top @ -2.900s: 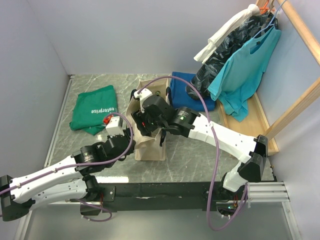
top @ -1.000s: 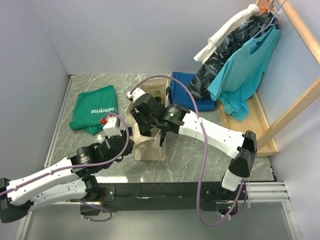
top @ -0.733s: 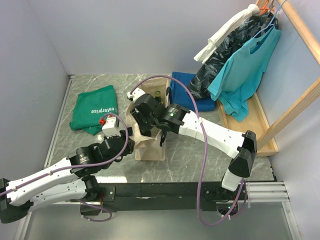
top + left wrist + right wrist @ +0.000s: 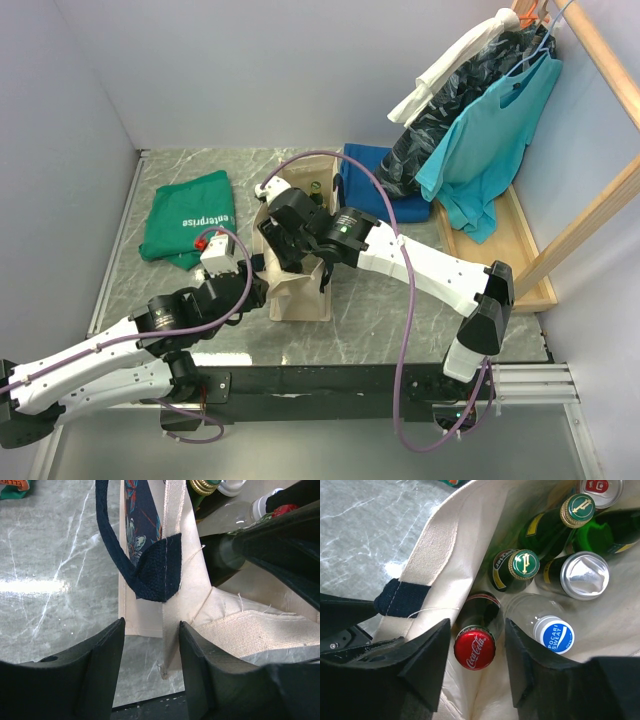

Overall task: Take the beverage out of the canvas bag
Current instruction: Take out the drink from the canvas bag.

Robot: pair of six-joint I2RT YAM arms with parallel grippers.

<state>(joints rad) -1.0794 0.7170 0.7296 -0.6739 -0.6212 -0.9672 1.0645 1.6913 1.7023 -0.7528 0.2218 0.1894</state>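
Note:
The cream canvas bag (image 4: 300,297) stands upright mid-table, with navy handles (image 4: 120,545). Inside it are several drinks: a Coca-Cola bottle with a red cap (image 4: 474,647), a clear Pocari Sweat bottle (image 4: 554,634), two green bottles (image 4: 524,562) and a silver can (image 4: 584,575). My right gripper (image 4: 475,665) is open inside the bag's mouth. Its fingers sit on either side of the cola bottle's neck, with a gap on each side. My left gripper (image 4: 149,680) is open at the bag's near-left corner. The corner seam (image 4: 172,645) hangs between its jaws.
A folded green T-shirt (image 4: 188,220) lies at the left rear. A folded blue cloth (image 4: 372,180) lies to the right of the bag. Clothes hang on a wooden rack (image 4: 590,215) at the right. A red-topped can (image 4: 600,487) is at the bag's far side.
My right gripper has gone deeper into the bag's mouth since the earliest frame. My left gripper has opened at the bag's corner. Over the last second, almost nothing has moved.

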